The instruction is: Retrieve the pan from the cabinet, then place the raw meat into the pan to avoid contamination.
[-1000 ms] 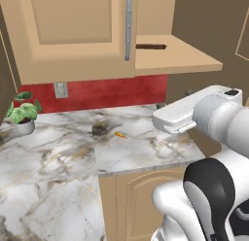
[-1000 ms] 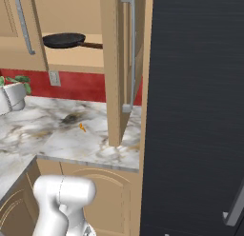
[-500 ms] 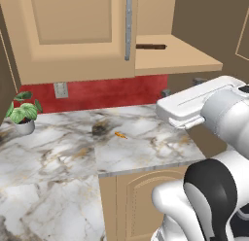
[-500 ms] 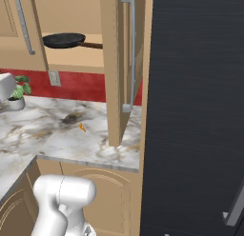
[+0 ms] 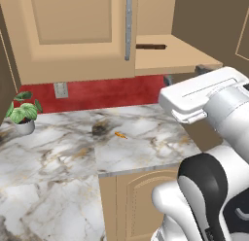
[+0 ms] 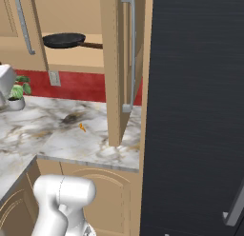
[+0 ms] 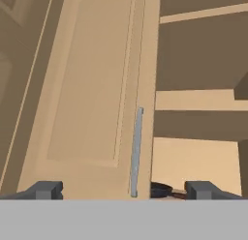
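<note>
Even, bright rendered light w/ soft shadows, no blur.

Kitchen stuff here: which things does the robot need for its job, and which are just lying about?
For the job:
round black frying pan
tall tan wooden cabinet
open claw
tiny orange scrap of raw meat on the marble counter

Just lying about:
small green potted plant

Nothing readable anywhere, tbh. No labels, brands, numbers or signs on the cabinet, the marble counter or anything else.
</note>
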